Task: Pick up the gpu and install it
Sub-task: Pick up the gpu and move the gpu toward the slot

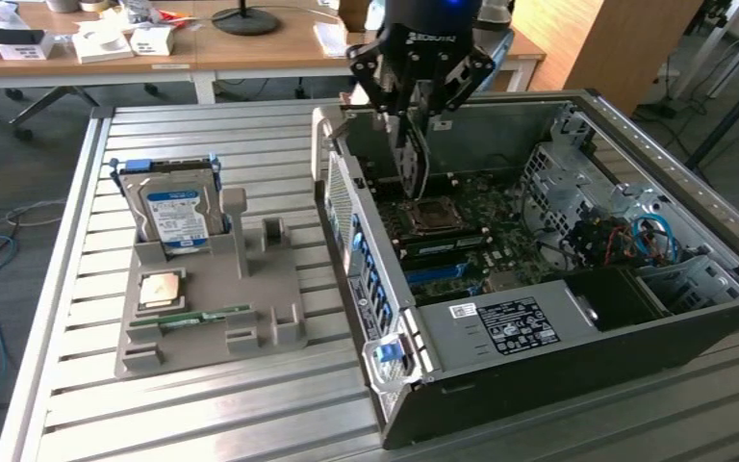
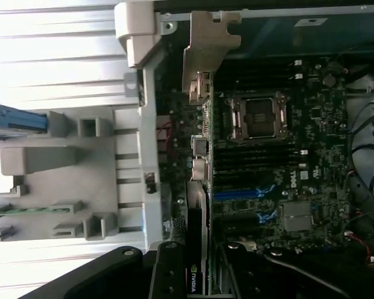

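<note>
One hand (image 1: 418, 114) clamped on gpu (image 2: 199, 156) | card label: NVIDIA | motherboard (image 2: 311, 143) marking: DELL

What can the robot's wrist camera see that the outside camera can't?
Wrist view: the gpu seen edge-on, with its silver bracket and an NVIDIA label near the gripper. Exterior view: the whole open computer case, the hard drive with its blue-white label, and desks behind. Both: the gripper shut on the gpu over the motherboard, the CPU socket and the grey parts tray.
</note>
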Tool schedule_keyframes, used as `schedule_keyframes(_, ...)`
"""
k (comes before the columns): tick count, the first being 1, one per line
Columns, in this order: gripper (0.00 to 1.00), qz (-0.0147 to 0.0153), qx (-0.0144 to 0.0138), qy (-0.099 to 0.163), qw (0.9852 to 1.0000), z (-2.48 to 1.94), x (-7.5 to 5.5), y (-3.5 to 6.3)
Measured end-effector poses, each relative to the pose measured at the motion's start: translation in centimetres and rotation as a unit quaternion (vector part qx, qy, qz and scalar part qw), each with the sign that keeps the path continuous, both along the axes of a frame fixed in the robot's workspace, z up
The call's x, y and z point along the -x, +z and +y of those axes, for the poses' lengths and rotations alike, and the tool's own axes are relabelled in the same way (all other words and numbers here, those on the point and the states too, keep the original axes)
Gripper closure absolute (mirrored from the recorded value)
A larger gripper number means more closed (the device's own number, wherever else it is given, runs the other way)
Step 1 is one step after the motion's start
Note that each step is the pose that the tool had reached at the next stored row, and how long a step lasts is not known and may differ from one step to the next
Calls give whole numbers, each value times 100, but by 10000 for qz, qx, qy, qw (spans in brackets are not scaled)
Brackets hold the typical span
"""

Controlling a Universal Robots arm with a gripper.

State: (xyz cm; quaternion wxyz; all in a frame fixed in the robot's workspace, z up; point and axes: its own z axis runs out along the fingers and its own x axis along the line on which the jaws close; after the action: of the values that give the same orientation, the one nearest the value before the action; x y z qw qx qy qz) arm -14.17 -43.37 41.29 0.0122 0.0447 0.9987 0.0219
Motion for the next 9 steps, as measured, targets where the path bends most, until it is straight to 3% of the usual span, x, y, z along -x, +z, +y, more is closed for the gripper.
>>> schedule_keyframes(9,73,0,-3,-1,10000,10,-301,0)
